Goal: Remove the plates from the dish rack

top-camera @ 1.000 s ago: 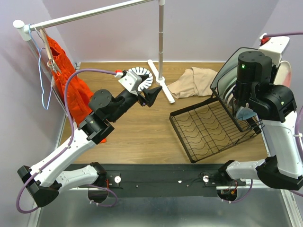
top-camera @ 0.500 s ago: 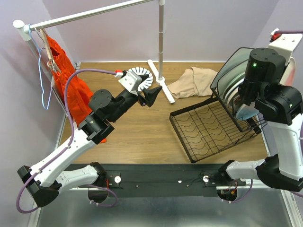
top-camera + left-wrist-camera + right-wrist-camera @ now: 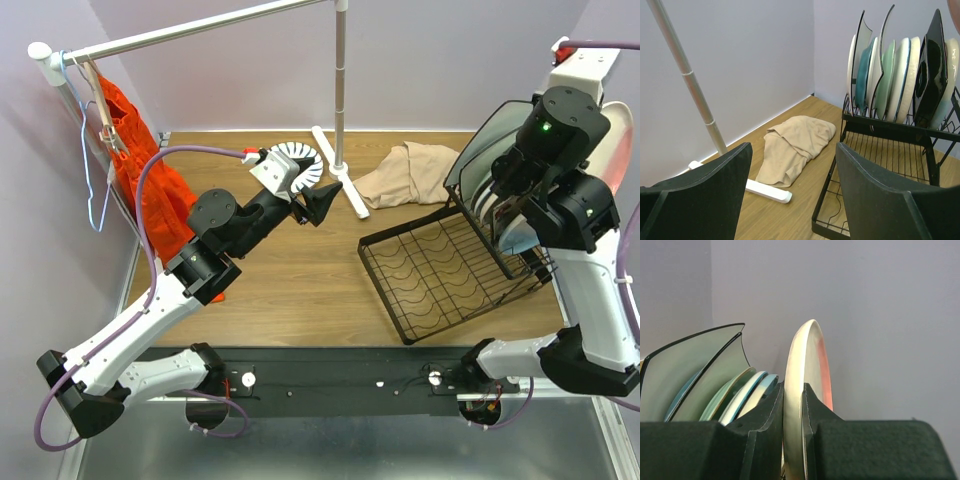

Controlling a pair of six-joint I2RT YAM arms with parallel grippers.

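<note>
The black wire dish rack (image 3: 440,268) stands at the right of the table, with several plates (image 3: 890,75) upright in its slotted section. My right gripper (image 3: 792,392) is shut on the rim of a cream plate with a pink-red face (image 3: 805,360), held up beside the racked plates (image 3: 715,380). In the top view this plate (image 3: 623,150) shows at the far right, behind the right wrist. My left gripper (image 3: 318,203) is open and empty above the table's middle left, facing the rack (image 3: 890,132). A white plate with dark stripes (image 3: 300,158) lies on the table behind it.
A beige cloth (image 3: 410,170) lies just left of the rack. The white clothes rail's pole (image 3: 340,90) and foot (image 3: 345,188) stand at the back centre. An orange garment (image 3: 140,170) hangs at the left. Walls close in on three sides.
My right arm has risen and shifted back and to the right, carrying the cream and pink plate. The left arm has not moved.
</note>
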